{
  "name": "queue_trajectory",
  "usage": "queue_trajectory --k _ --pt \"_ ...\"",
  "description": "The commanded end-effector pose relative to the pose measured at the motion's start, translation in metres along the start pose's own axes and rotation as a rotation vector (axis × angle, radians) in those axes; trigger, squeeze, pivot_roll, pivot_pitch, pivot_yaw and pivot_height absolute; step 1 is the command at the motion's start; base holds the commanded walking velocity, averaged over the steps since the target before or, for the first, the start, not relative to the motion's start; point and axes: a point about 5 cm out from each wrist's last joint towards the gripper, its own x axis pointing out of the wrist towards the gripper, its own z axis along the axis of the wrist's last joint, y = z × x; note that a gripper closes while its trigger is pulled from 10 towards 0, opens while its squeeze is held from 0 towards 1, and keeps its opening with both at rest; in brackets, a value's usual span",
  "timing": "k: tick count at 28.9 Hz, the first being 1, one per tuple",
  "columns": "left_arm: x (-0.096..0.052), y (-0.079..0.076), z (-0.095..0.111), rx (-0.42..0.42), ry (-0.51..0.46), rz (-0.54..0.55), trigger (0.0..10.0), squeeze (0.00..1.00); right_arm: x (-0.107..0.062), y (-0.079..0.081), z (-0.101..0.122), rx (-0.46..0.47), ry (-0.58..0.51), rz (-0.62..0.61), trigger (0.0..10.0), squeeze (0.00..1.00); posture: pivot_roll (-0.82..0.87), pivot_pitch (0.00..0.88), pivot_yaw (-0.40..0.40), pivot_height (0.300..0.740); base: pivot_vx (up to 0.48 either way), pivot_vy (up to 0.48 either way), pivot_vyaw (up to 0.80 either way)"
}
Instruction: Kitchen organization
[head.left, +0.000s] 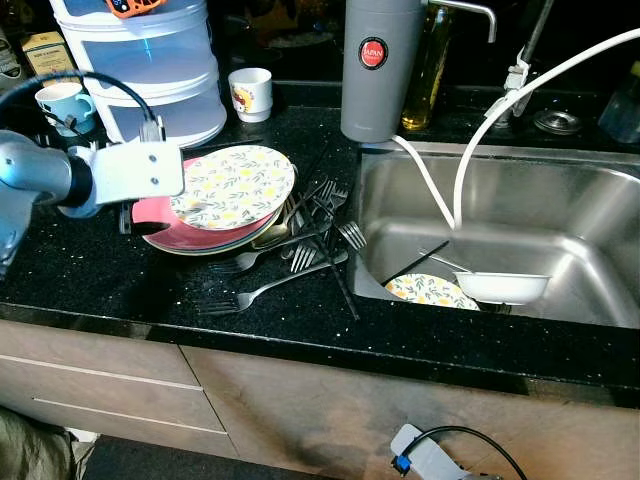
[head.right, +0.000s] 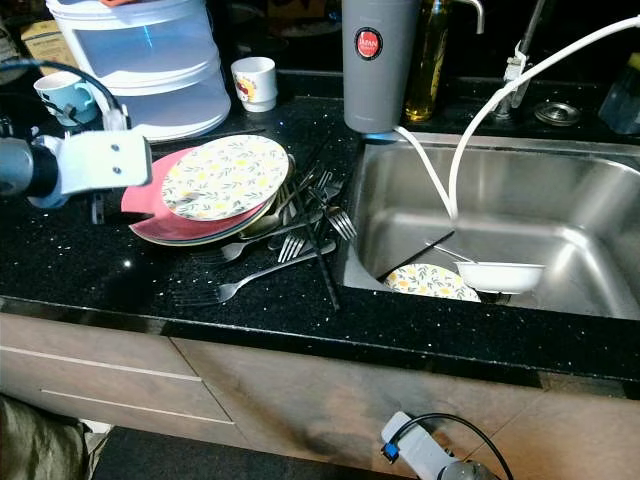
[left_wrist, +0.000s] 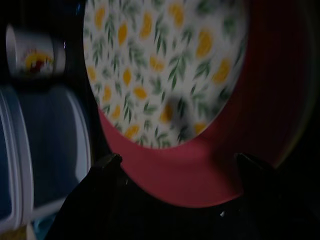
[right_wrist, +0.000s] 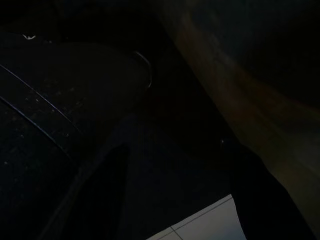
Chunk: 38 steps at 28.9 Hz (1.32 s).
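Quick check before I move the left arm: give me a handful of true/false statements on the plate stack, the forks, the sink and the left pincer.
1. A floral plate lies on top of the pink plate. True.
2. The forks lie in the sink. False: they are on the black counter, between the plate stack and the sink.
3. A white bowl sits in the sink beside another floral plate. True.
4. The left pincer is open at the pink plate's rim, one finger either side. True, by the left wrist view.
5. The white cup stands in the sink. False: it stands on the counter beside the plastic container.
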Motion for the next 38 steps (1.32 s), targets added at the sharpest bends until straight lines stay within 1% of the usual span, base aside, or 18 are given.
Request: queue_trajectory --k 1,2,4,7,9,10,12,15,16,20,23,28,30,33,35,37,38 --pt "0.005 -0.005 -0.012 0.001 0.057 -0.001 10.0 0.0 0.0 0.001 0.001 0.005 -0.001 -0.001 10.0 0.0 0.01 0.019 0.025 0.74 0.0 0.0 0.0" --pt "0.007 -0.007 -0.014 0.0 0.063 0.002 10.0 0.0 0.0 0.001 0.001 0.005 0.0 -0.001 10.0 0.0 0.01 0.019 0.025 0.74 0.0 0.0 0.0" --pt "0.017 -0.015 -0.019 -0.023 0.06 -0.001 10.0 0.0 0.0 0.001 0.0 0.005 0.0 -0.002 10.0 0.0 0.01 0.021 0.025 0.74 0.0 0.0 0.0" --pt "0.023 -0.019 -0.021 -0.036 0.043 0.01 10.0 0.0 0.0 0.001 0.0 0.006 -0.001 -0.003 10.0 0.0 0.0 0.02 0.021 0.74 0.0 0.0 0.0" --pt "0.026 -0.02 -0.021 -0.04 0.035 0.018 10.0 0.0 0.0 0.001 0.0 0.006 -0.001 -0.003 10.0 0.0 0.0 0.02 0.021 0.74 0.0 0.0 0.0" --pt "0.03 -0.019 -0.019 -0.037 0.018 0.053 10.0 0.0 0.0 0.001 0.0 0.006 -0.001 -0.004 10.0 0.0 0.0 0.018 0.02 0.74 0.0 0.0 0.0" --pt "0.032 -0.018 -0.017 -0.036 0.007 0.073 10.0 0.0 0.0 0.001 0.0 0.006 0.0 -0.004 10.0 0.0 0.0 0.018 0.02 0.74 0.0 0.0 0.0" --pt "0.035 -0.019 -0.018 -0.028 0.002 0.082 10.0 0.0 0.0 0.001 0.0 0.006 0.0 -0.004 10.0 0.0 0.0 0.013 0.02 0.74 0.0 0.0 0.0" --pt "0.037 -0.02 -0.018 -0.02 0.006 0.08 10.0 0.0 0.0 0.001 0.0 0.006 0.0 -0.004 10.0 0.0 0.0 0.014 0.023 0.74 0.0 0.0 0.0" --pt "0.044 -0.029 -0.02 -0.033 -0.002 0.048 10.0 0.0 0.0 0.001 -0.001 0.007 0.0 -0.006 10.0 0.0 0.0 0.013 0.021 0.74 0.0 0.0 0.0" --pt "0.046 -0.038 -0.023 -0.049 0.004 -0.025 10.0 0.0 0.0 0.001 -0.001 0.009 0.0 -0.008 10.0 0.0 0.0 0.011 0.021 0.74 0.0 0.0 0.0" --pt "0.047 -0.038 -0.023 -0.05 0.008 -0.052 10.0 0.0 0.001 0.001 -0.001 0.008 -0.001 -0.009 10.0 0.0 0.0 0.012 0.023 0.74 0.0 0.0 0.0" --pt "0.049 -0.037 -0.023 -0.032 0.009 -0.047 10.0 0.0 0.001 0.001 0.0 0.008 -0.001 -0.011 10.0 0.0 0.0 0.012 0.023 0.74 0.0 0.0 0.0" --pt "0.05 -0.037 -0.022 -0.028 0.001 -0.043 10.0 0.0 0.001 0.001 0.0 0.009 -0.002 -0.012 10.0 0.0 0.0 0.012 0.023 0.74 0.0 0.0 0.0" --pt "0.056 -0.035 -0.018 0.006 -0.023 -0.007 10.0 0.0 0.0 0.001 -0.001 0.011 -0.004 -0.014 10.0 0.0 0.0 0.018 0.026 0.74 0.0 0.0 0.0" --pt "0.056 -0.035 -0.018 0.006 -0.023 -0.007 10.0 0.0 0.0 0.001 -0.001 0.011 -0.004 -0.014 10.0 0.0 0.0 0.018 0.026 0.74 0.0 0.0 0.0" --pt "0.058 -0.032 -0.016 0.028 -0.03 0.033 10.0 0.0 0.0 0.001 -0.001 0.012 -0.005 -0.015 10.0 0.0 -0.01 0.02 0.025 0.74 0.0 0.0 0.0"
